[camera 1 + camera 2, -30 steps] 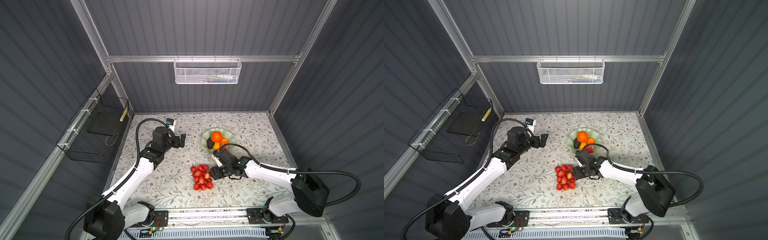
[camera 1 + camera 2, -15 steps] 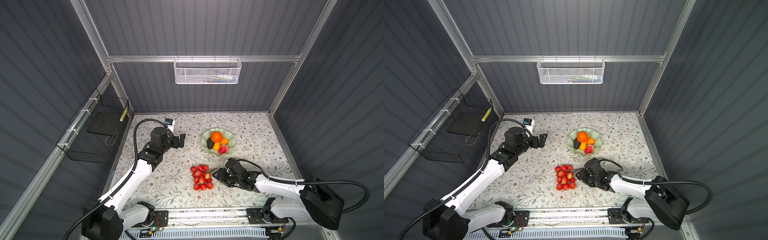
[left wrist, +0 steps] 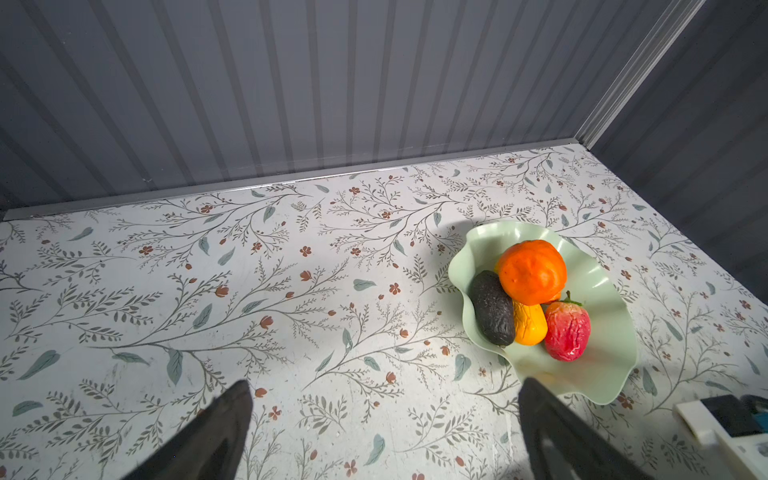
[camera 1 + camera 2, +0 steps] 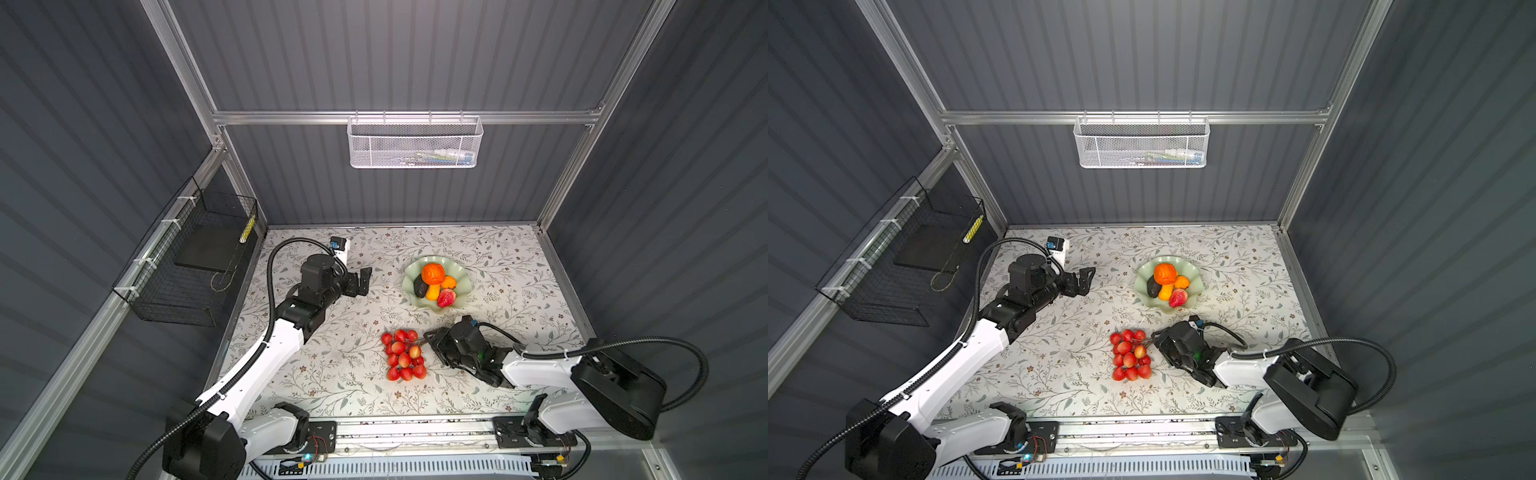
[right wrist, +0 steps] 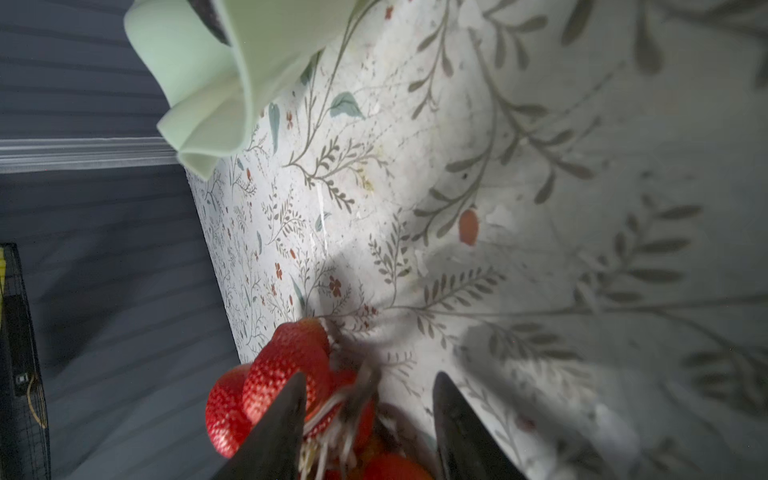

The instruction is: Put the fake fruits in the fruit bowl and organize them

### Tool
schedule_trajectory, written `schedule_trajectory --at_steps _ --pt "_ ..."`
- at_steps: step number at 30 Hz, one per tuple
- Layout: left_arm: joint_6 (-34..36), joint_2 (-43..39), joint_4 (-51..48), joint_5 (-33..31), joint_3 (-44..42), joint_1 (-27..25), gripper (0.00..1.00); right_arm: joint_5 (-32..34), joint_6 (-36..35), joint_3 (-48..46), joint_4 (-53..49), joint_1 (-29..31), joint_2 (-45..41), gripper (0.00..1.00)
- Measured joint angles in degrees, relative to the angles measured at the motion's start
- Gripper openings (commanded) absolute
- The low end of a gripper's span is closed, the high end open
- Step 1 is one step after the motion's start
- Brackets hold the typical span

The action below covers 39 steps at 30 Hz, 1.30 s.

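Note:
The mint-green fruit bowl (image 4: pixel 463 276) (image 4: pixel 1194 276) (image 3: pixel 602 365) holds an orange persimmon (image 4: pixel 433 274), a dark avocado (image 4: pixel 419 286), a small tangerine (image 4: pixel 449 282), a yellow cob (image 4: pixel 433 293) and a red strawberry (image 4: pixel 446 297). A bunch of red grapes (image 4: pixel 403 355) (image 4: pixel 1130 355) (image 5: pixel 286 365) lies on the table in front of the bowl. My right gripper (image 4: pixel 430 336) (image 4: pixel 1156 336) (image 5: pixel 370 376) sits low at the bunch's right side. Its jaws are partly apart with the stem between them. My left gripper (image 4: pixel 365 280) (image 4: pixel 1086 279) (image 3: pixel 384 384) hangs wide open and empty, left of the bowl.
A white mesh basket (image 4: pixel 415 143) hangs on the back wall and a black wire basket (image 4: pixel 191 266) on the left wall. Grey walls close in the floral table on three sides. The rail (image 4: pixel 415 428) runs along the front edge.
My right gripper has turned low beside the grapes and reached their stem, its jaws narrowing. The left arm has hardly moved.

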Motion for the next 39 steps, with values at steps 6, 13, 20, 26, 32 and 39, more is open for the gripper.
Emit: schedule_trajectory --at_steps 6,13,20,26,32,39 --pt "0.0 -0.4 0.0 0.0 0.0 0.0 1.00 -0.1 4.7 0.0 16.3 0.0 10.8 0.39" --pt "0.0 -0.7 -0.9 0.0 0.2 0.0 1.00 -1.1 8.5 0.4 27.2 0.0 18.7 0.14" --pt "0.0 -0.9 -0.9 0.0 0.3 0.0 1.00 -1.3 6.0 0.9 22.0 0.0 13.4 0.04" --pt "0.0 -0.9 -0.9 0.0 0.4 0.0 1.00 -0.1 -2.6 6.1 5.9 0.0 1.3 0.01" --pt "0.0 -0.9 -0.8 0.0 0.4 0.0 1.00 1.8 -12.6 12.1 -9.2 -0.5 -10.4 0.00" --pt "0.0 -1.0 -0.8 0.0 0.4 0.0 1.00 -2.7 -22.9 17.8 -22.1 -9.0 -17.2 0.01"
